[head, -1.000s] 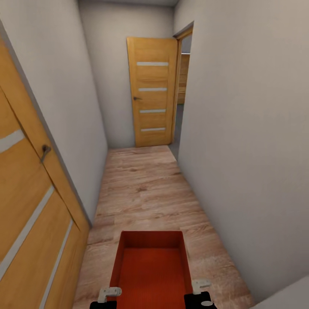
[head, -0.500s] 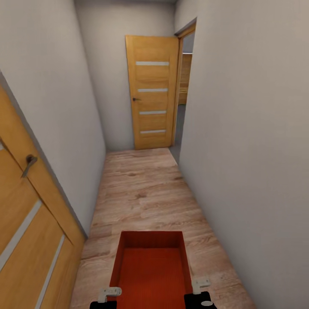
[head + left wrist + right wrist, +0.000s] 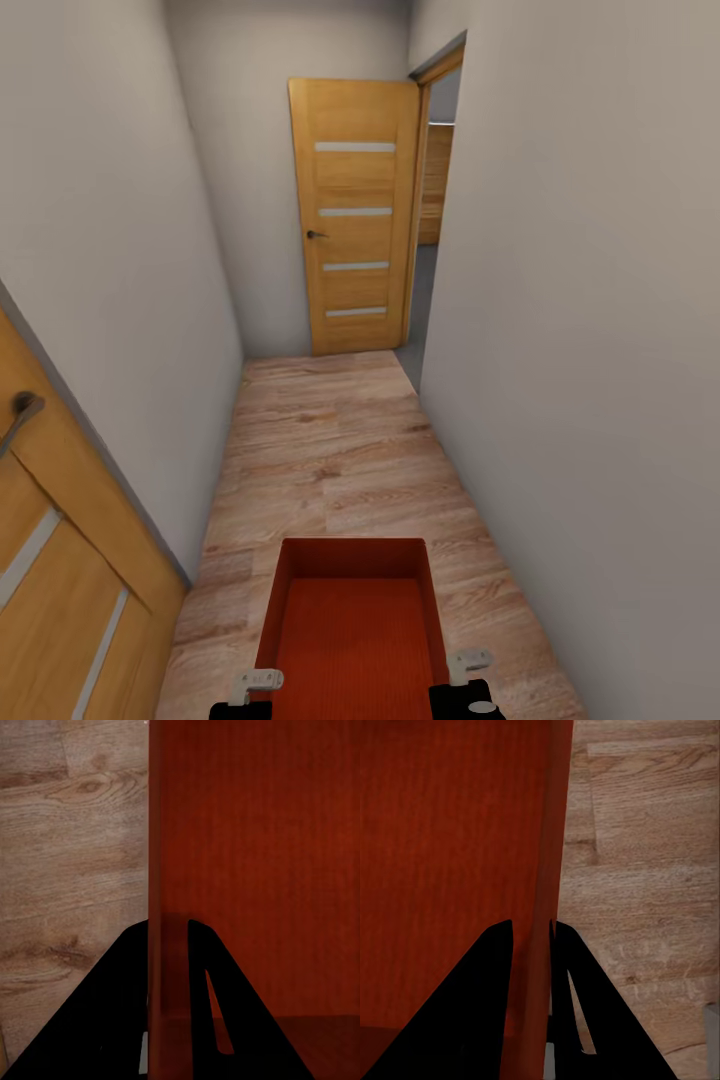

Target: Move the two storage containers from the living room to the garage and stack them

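Where I am: a narrow hallway with a light wood plank floor [image 3: 330,440] and pale grey walls [image 3: 570,300] on both sides.

Bin: one orange-red storage container [image 3: 350,630] sits at the bottom middle of the head view, held out in front of me above the plank floor. Its open top faces up and I can see the ribbed bottom inside. It looks empty.

My left gripper [image 3: 169,982]: its two black fingers [image 3: 112,1012] stand on either side of the bin's left wall, one outside and one inside. They are almost closed, with only the thin wall between them. In the head view it shows at the bottom left of the bin [image 3: 255,685].

My right gripper [image 3: 531,982]: the same on the other side. Its black fingers [image 3: 472,1005] pinch the bin's right wall, nearly closed around it. In the head view it shows at the bottom right of the bin [image 3: 465,668].

Far door: a wooden door [image 3: 355,215] with four pale stripes stands at the end of the hall, in the upper middle of the head view. Just right of it is an open doorway [image 3: 430,240] with grey floor beyond.

Near door: another wooden door [image 3: 60,570] fills the lower left corner. Its dark handle [image 3: 20,412] pokes out at the left edge.
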Motion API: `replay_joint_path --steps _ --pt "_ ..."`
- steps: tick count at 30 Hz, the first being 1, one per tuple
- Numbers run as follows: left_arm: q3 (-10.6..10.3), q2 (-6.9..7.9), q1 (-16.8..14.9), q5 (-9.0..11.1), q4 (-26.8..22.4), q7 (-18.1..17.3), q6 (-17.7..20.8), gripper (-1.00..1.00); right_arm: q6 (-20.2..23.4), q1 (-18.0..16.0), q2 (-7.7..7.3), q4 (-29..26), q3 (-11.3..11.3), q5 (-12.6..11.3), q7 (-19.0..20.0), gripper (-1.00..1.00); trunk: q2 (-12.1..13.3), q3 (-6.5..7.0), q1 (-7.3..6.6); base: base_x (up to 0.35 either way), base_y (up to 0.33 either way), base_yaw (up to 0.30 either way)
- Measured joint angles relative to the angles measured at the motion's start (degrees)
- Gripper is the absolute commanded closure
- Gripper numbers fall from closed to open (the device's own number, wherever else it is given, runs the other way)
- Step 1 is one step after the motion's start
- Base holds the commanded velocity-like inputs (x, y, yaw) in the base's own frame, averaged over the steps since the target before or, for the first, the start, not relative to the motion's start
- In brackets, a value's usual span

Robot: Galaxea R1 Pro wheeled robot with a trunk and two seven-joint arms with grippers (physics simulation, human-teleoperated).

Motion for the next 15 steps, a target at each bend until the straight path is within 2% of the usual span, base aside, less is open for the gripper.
replay_joint_path --steps 15 --pt "0.0 0.00 0.0 0.0 0.0 0.0 0.0 1.00 0.0 0.0 0.00 0.0 0.0 0.0 0.0 1.00 0.0 0.00 0.00 0.343 0.000 0.000"
